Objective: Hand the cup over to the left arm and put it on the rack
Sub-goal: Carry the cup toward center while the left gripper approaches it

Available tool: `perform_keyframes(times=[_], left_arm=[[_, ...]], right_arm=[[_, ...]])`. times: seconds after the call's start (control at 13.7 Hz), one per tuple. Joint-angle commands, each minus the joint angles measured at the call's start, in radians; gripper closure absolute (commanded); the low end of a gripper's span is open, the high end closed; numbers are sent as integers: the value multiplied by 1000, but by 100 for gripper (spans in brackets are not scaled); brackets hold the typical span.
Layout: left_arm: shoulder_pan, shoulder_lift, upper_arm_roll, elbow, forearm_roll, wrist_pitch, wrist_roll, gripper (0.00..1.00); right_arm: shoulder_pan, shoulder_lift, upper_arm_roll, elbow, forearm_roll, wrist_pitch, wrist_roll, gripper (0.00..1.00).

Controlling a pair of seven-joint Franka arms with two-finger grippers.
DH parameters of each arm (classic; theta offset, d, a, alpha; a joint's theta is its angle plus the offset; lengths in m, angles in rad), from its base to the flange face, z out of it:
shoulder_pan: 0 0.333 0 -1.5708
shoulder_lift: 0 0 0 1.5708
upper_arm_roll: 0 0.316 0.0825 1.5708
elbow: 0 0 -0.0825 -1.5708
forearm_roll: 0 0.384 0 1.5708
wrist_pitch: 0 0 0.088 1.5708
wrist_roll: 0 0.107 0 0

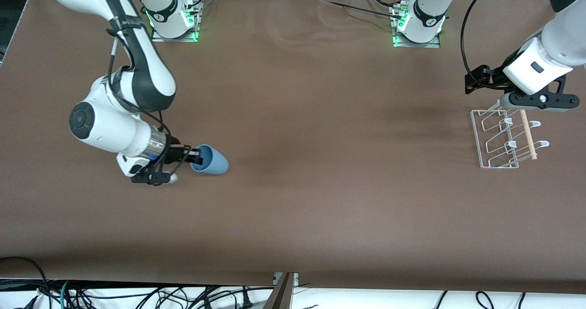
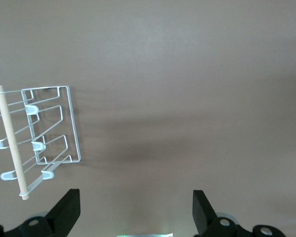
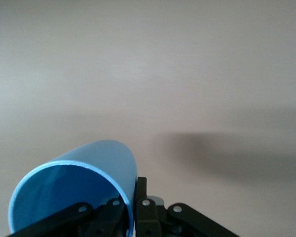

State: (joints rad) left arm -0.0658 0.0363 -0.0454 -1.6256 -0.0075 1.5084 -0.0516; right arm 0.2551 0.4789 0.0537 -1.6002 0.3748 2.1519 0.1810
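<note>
The right gripper (image 1: 194, 155) is clamped on the rim of the small light-blue plastic cup (image 1: 211, 160) (held sideways). The left gripper (image 2: 136, 217) waits, fingers apart, above the clear wire-frame rack (image 1: 500, 138).

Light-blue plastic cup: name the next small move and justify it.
Probably lift further: the right gripper has its jaws pinched on the rim of the small light-blue plastic cup, which is held on its side above the brown table. The left gripper waits open over the table beside the clear wire-frame rack.

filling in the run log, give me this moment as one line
right end effector: shut on cup rim, cup tipped sideways | left end effector: open, waiting over table by rack | handover: not yet
</note>
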Motion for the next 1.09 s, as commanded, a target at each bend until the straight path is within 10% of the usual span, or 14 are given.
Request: perform_keyframes(times=[0.0,0.36,1.02], left_arm=[[-2,50,4,64,-73,-53,12,0],[6,132,4,122,-155,-43,296,0],[55,283,10,141,-636,2,803,0]], right_arm=[[79,105,0,170,26,-20,145,100],[156,139,60,304,255,2,342,100],[182,138,189,365,277,28,478,100]])
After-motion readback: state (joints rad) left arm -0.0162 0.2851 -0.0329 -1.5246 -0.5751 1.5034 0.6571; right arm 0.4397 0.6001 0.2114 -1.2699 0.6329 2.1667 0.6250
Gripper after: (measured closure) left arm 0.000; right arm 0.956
